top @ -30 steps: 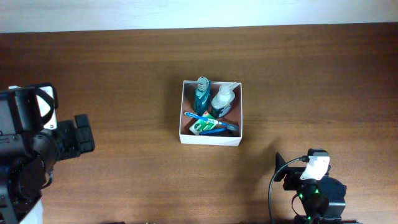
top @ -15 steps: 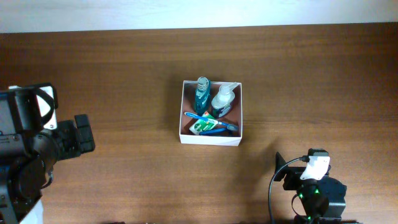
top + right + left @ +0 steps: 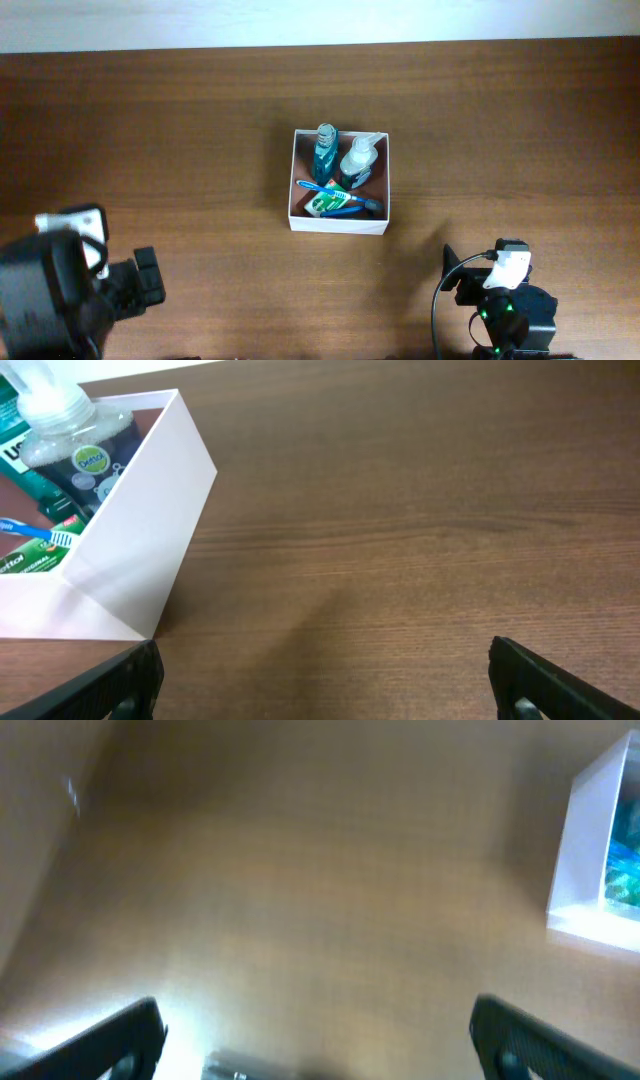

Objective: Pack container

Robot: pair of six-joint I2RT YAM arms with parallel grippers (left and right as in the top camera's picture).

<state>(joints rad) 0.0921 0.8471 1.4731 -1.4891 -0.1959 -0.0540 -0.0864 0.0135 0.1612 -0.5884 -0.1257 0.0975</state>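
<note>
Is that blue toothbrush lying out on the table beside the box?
No, the overhead view shows the blue toothbrush lying inside the white box, beside the two bottles.

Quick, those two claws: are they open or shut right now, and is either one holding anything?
Left gripper: open, holding nothing.
Right gripper: open, holding nothing.

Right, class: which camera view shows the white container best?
Overhead: the whole container shows, all four walls and the inside. The right wrist view catches only one corner of it; the left wrist view, just a blurred edge.
</note>
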